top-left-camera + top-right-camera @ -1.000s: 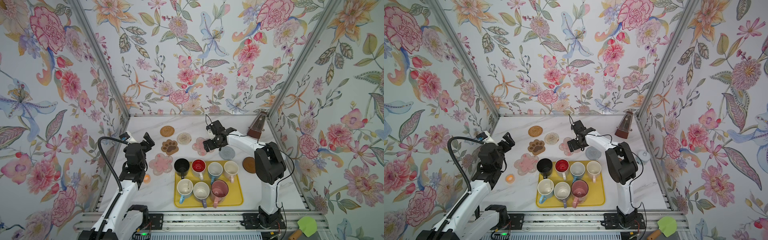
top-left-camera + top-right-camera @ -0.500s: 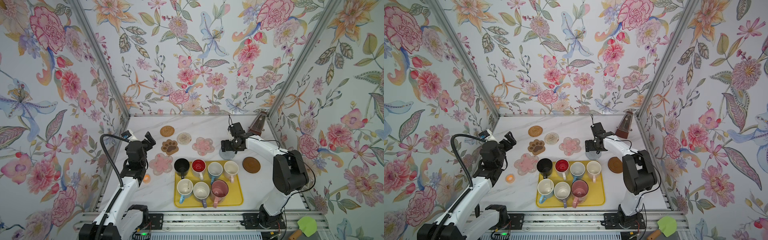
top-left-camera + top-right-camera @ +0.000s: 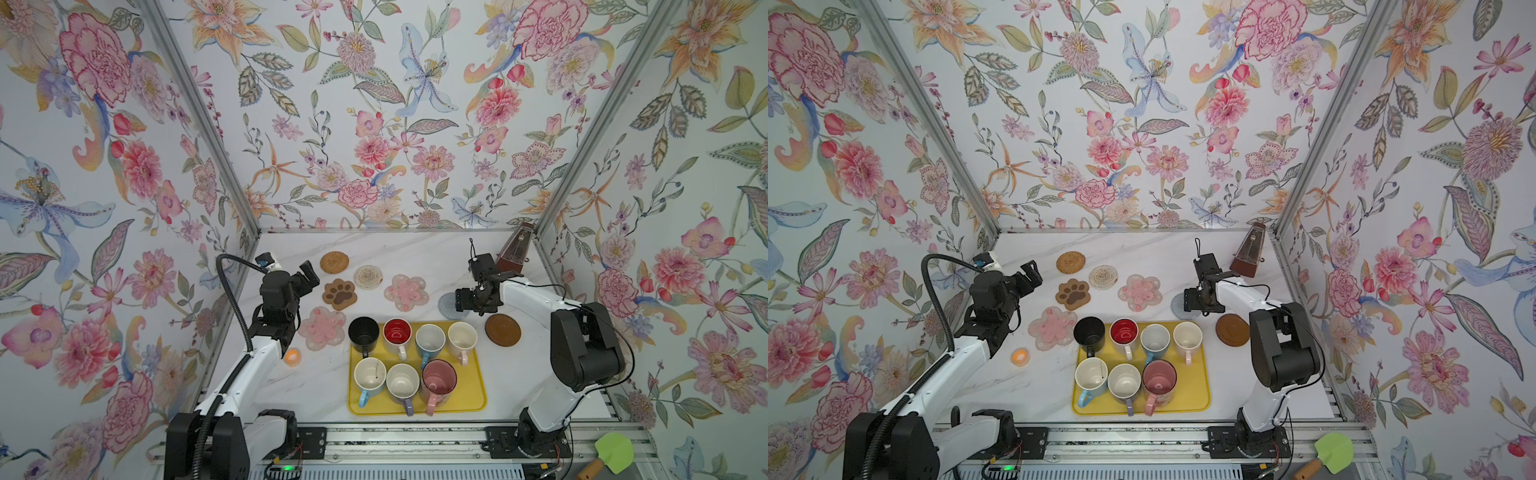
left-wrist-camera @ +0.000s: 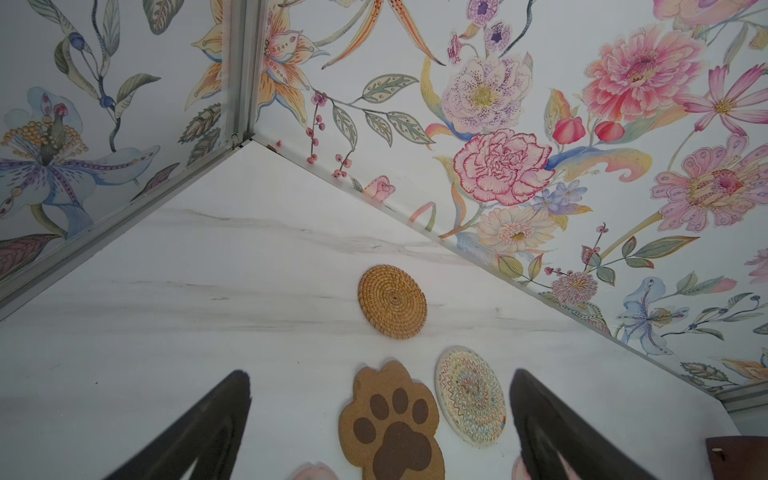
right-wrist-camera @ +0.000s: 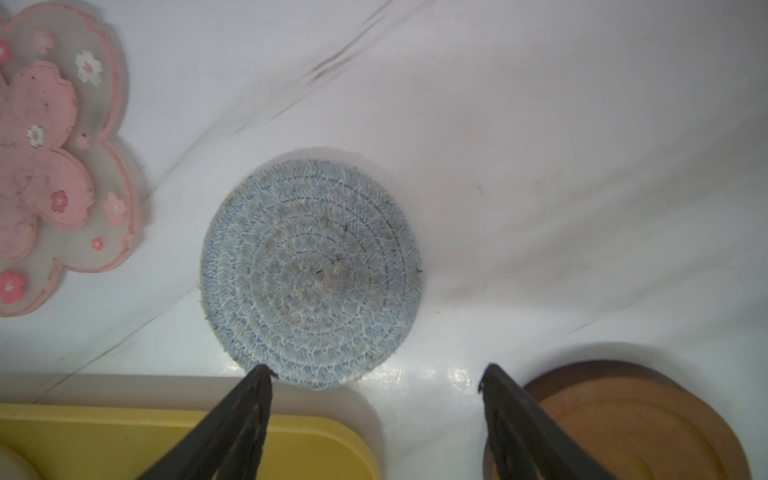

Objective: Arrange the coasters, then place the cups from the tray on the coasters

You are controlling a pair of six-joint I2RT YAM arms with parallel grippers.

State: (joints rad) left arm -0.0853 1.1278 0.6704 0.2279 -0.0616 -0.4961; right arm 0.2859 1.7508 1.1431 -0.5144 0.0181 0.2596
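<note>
Seven coasters lie on the white table: tan woven [image 3: 334,262], cream [image 3: 368,276], paw [image 3: 340,294], two pink flowers [image 3: 406,292] [image 3: 322,328], grey-blue [image 5: 311,270] and a dark brown disc [image 3: 503,329]. The yellow tray [image 3: 473,399] holds several cups, among them a black one [image 3: 363,331], a red-inside one [image 3: 397,331] and a taller pink one [image 3: 439,376]. My right gripper [image 5: 376,374] is open and low over bare table between the grey-blue coaster and the disc, one fingertip at the coaster's rim. My left gripper [image 4: 380,374] hangs open above the paw coaster.
A brown metronome [image 3: 513,253] stands in the back right corner. A small orange ring [image 3: 293,356] lies left of the tray. Floral walls close the table on three sides. The tray's far corner [image 5: 340,432] sits just under my right gripper.
My right gripper has left the middle pink flower coaster and swung right, then forward, to the grey-blue coaster; its jaws have narrowed somewhat. The left arm has shifted noticeably, its gripper going a little to the right.
</note>
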